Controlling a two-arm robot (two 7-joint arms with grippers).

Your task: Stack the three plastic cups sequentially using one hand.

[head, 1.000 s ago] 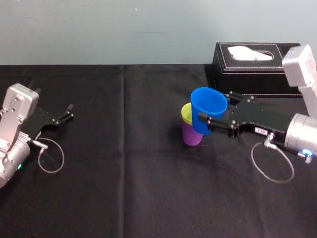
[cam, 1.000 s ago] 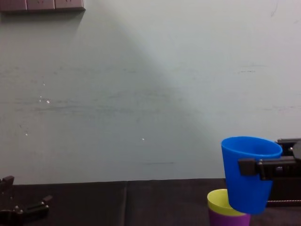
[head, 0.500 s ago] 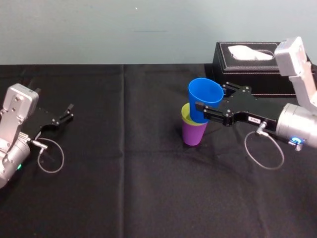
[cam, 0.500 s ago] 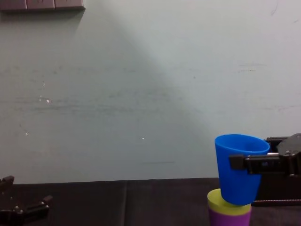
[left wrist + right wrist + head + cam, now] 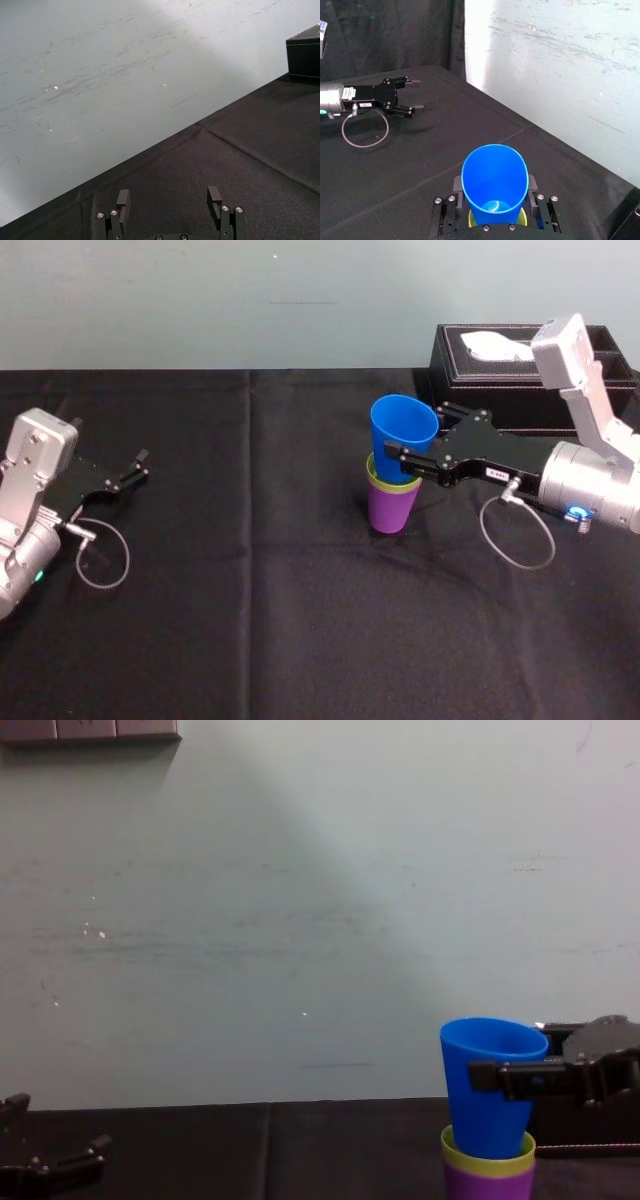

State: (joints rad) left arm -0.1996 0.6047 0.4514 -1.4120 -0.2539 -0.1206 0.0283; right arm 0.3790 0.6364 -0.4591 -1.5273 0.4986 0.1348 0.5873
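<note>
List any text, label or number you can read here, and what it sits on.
Small white label on the black right gripper: too small to read.
Bright blue plastic cup, yellow-green plastic cup, purple plastic cup, black tissue box: no print visible.
Left gripper, parked at left: nothing readable.

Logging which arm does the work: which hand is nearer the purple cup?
Right. The right hand holds the blue cup directly over the purple cup; the left hand rests far off on the table's left.

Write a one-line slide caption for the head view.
Right gripper holds the blue cup partly inside the yellow-green cup nested in the purple cup; left gripper idle, open, far left.
</note>
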